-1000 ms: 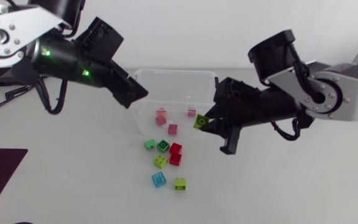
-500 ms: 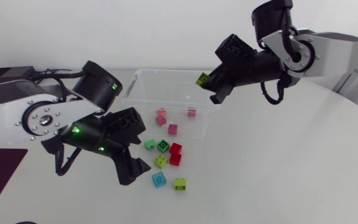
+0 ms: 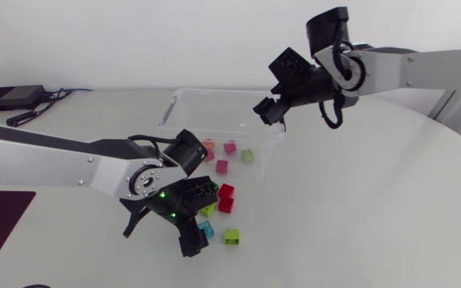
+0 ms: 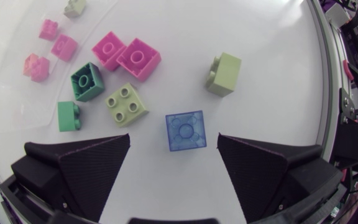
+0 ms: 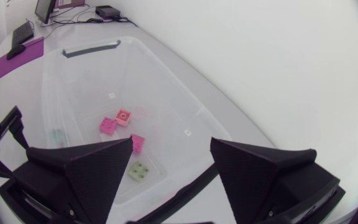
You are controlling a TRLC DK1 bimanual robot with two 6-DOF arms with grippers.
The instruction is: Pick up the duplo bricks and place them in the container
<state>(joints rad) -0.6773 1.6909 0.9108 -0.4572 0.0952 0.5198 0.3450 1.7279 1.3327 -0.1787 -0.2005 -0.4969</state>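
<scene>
Our left gripper (image 4: 173, 138) is wide open in front of the container (image 3: 222, 94), with its fingers flanking the blue brick (image 4: 185, 130) but not touching it. Our right gripper (image 5: 171, 146) hangs open and empty above the container. The light-green brick (image 5: 140, 171) lies inside the container.

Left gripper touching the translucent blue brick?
Apart. The left wrist view shows the blue brick between the open fingers of the left gripper, with bare table visible on both sides of the brick.
</scene>
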